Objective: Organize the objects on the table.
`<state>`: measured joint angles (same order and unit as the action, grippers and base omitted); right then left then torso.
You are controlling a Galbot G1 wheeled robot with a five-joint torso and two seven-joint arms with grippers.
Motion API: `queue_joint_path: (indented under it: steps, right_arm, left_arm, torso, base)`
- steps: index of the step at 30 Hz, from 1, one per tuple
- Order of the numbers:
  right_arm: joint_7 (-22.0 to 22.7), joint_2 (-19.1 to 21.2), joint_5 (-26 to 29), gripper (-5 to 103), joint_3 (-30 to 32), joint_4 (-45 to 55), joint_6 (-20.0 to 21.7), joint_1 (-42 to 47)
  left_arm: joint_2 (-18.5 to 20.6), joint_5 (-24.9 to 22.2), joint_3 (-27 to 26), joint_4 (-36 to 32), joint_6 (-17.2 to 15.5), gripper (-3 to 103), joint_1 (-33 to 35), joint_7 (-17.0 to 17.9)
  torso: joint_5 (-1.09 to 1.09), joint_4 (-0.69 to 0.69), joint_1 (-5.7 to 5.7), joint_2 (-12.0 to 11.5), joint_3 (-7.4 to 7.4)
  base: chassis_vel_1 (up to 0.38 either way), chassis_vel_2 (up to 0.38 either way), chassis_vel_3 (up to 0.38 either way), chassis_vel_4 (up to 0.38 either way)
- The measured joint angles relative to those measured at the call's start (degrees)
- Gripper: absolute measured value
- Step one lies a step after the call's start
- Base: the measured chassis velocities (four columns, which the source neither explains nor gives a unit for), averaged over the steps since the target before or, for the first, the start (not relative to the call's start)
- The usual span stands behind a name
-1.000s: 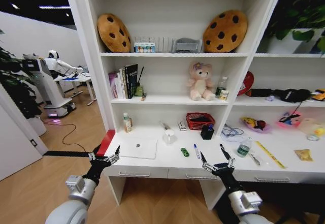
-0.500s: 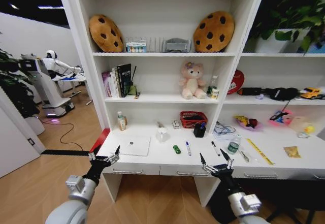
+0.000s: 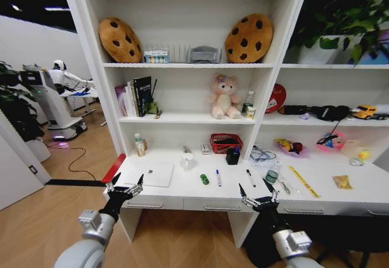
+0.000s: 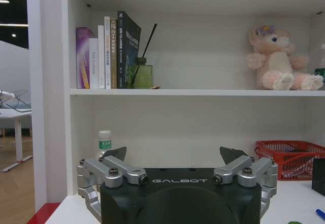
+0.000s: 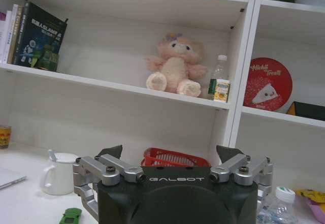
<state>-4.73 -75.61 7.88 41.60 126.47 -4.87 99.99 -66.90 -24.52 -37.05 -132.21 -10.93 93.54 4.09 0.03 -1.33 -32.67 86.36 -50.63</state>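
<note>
Long white desk under a shelving unit, drawers along its front edge. Left gripper raised before the desk's left front corner, jaws apart, nothing between them; same gripper seen from its wrist, fingers spread wide. Right gripper raised before the front edge nearer the desk's middle, jaws likewise apart and empty; seen from its wrist with fingers splayed.

On the desktop, from left end toward right: slim silver laptop, closed, near the left front corner; tiny green item close to the front edge; blue pen just beside it; black pen farther right; green-labelled small bottle near the front edge, above the right gripper; yellow ruler lying at a slant toward the right end.

Toward the back edge: white mug, red basket, small black box. Pink plush bear on the shelf above; cookie-shaped cushions on the top shelf.
</note>
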Motion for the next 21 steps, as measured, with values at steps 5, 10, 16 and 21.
queue_joint_path:
  steps: [5,10,16,21]
  right_arm:
    - [0.1,0.9,2.3,100,0.4,-1.5,0.4,-1.2]
    - [-0.2,1.1,2.8,100,0.5,-1.6,0.8,-1.5]
    - [-0.8,1.2,2.8,100,0.6,-1.6,1.2,-1.6]
    - [-1.0,1.3,2.9,100,0.7,-1.6,1.3,-1.6]
  left_arm:
    - [0.0,0.0,0.0,0.0,0.0,100,0.0,0.0]
    - [0.0,0.0,0.0,0.0,0.0,100,0.0,0.0]
    - [0.0,0.0,0.0,0.0,0.0,100,0.0,0.0]
    - [0.0,0.0,0.0,0.0,0.0,100,0.0,0.0]
  torso:
    - [-0.04,0.00,0.01,0.0,0.01]
    - [-0.04,0.01,0.01,0.0,0.01]
    - [-0.02,0.00,0.01,0.0,0.01]
    - [-0.02,0.00,0.02,0.0,0.01]
  base:
    - [-0.030,-0.031,0.039,0.013]
    - [0.021,0.019,-0.017,-0.010]
    - [0.000,0.000,0.000,0.000]
    - [0.000,0.000,0.000,0.000]
